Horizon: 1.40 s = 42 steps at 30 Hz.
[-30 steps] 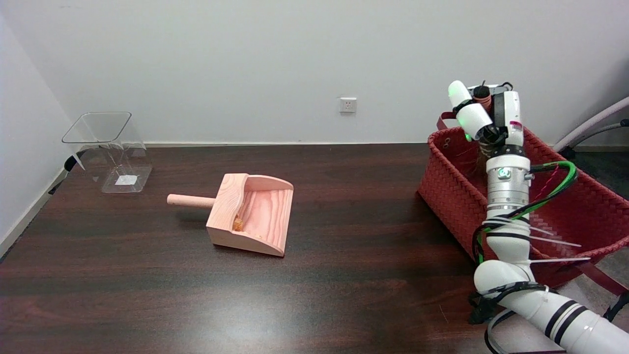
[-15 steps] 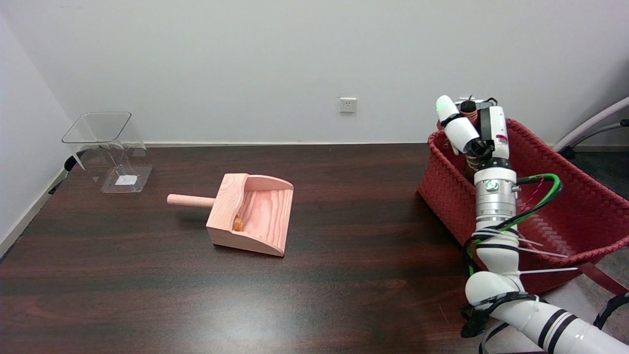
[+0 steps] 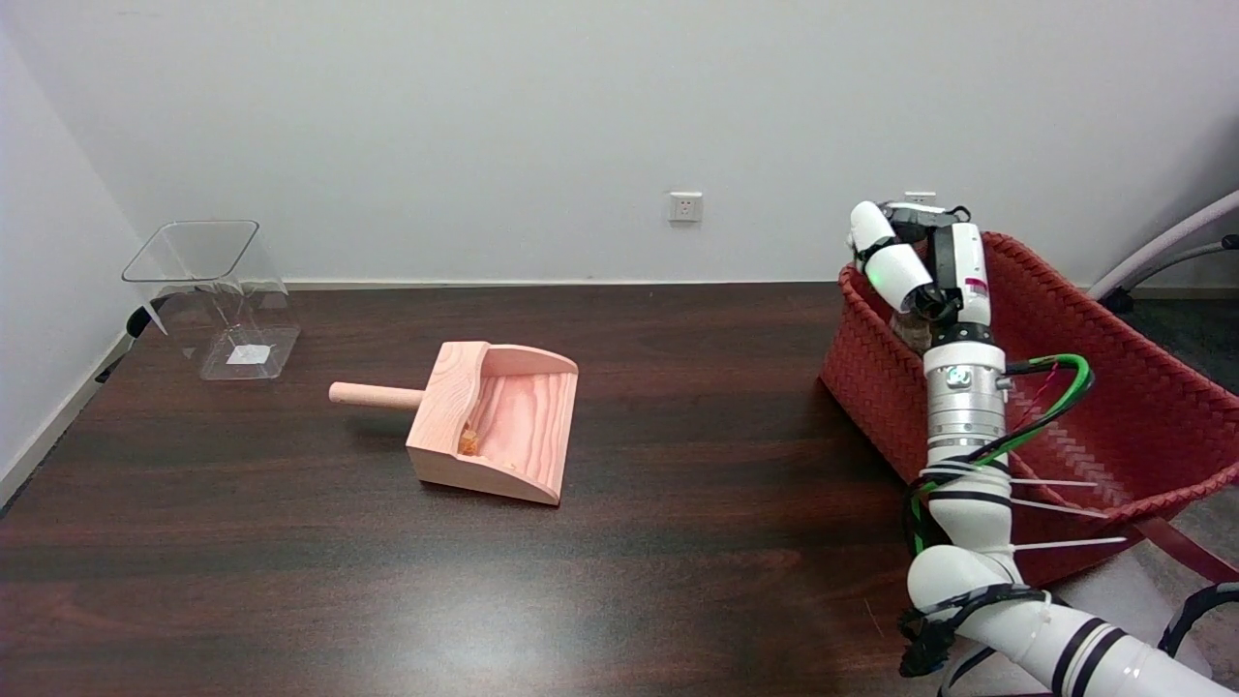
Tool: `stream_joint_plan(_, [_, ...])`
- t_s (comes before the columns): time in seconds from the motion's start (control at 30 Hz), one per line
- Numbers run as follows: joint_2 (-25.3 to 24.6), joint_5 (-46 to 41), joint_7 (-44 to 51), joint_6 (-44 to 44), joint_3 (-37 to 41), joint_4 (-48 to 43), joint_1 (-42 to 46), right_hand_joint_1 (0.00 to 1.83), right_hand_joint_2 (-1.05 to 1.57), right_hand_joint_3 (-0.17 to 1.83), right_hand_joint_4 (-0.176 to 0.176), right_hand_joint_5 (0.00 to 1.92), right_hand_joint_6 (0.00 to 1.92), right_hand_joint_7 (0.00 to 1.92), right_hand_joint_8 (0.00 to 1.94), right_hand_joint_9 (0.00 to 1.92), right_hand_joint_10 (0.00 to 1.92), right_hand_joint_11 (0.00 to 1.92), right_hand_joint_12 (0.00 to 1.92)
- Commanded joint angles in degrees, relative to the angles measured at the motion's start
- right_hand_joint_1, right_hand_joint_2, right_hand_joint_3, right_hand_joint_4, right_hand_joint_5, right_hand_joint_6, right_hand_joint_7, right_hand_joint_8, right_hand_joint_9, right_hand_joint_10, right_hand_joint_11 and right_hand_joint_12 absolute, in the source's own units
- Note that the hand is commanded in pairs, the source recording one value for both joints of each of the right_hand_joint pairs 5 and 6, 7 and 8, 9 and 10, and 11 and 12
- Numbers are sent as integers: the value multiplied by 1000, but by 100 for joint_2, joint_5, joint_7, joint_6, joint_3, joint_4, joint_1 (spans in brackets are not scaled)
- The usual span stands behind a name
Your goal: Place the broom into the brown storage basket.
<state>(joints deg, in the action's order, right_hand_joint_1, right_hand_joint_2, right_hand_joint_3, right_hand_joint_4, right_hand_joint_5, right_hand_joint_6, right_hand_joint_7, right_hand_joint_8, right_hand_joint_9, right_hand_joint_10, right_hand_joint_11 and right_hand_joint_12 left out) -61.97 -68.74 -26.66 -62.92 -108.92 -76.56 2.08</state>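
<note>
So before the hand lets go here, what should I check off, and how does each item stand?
1. right hand above the red storage basket: ok, over its left end.
2. Grip on the broom: ok, fingers curl around it.
3. Broom inside the rim: ok, a tan bit shows below the hand, within the wall.
4. Broom resting on the basket floor: cannot tell, hand and wall hide it.
5. dustpan and clear container out of the way: ok, far off to the left on the table.

A dark wooden table [image 3: 678, 542] carries a wooden dustpan [image 3: 494, 421], clear container [image 3: 218, 300] and red basket [image 3: 1113, 407].
</note>
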Motion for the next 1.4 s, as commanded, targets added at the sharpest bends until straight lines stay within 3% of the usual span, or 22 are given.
stream_joint_plan(0.03, [-47, 11, 38, -208, -126, -82, 9, 844, 1184, 146, 0, 635, 635, 1111, 1111, 635, 635, 635, 635])
stream_joint_plan(0.1, [-47, 10, 43, -233, -143, -116, 11, 844, 1160, 63, 0, 550, 550, 968, 968, 550, 550, 550, 550])
stream_joint_plan(0.17, [-47, 19, 43, -238, -153, -159, 17, 799, 1119, -160, 0, 406, 406, 716, 716, 406, 406, 406, 406])
stream_joint_plan(0.27, [-47, 24, 54, -298, -201, -229, 17, 713, 1163, -175, 0, 251, 251, 573, 573, 251, 251, 251, 251])
stream_joint_plan(0.3, [-47, 24, 64, -331, -211, -265, 19, 671, 1180, -144, 0, 221, 221, 528, 528, 221, 221, 221, 221])
stream_joint_plan(0.37, [-47, 22, 188, -454, -246, -349, 43, 587, 1187, 211, 0, 141, 141, 414, 414, 141, 141, 141, 141])
stream_joint_plan(0.43, [-47, -5, 381, -611, -287, -432, 65, 554, 1180, 372, 0, 100, 100, 368, 368, 100, 100, 100, 100])
stream_joint_plan(0.5, [-47, -16, 575, -791, -310, -547, 120, 485, 1102, 776, 0, 33, 33, 296, 296, 33, 33, 33, 33])
stream_joint_plan(0.63, [-39, 19, 758, -1033, -271, -817, 355, 434, 1032, 1053, 0, 0, 0, 248, 248, 0, 0, 0, 0])
stream_joint_plan(0.87, [-39, 104, 1035, -1908, -222, -1195, 857, 379, 1054, 1114, 0, 0, 0, 113, 113, 0, 0, 0, 0])
stream_joint_plan(1.4, [4, -26, 736, -3953, -103, -1255, 1402, 234, 1202, 1262, 0, 0, 0, 67, 67, 0, 0, 0, 0])
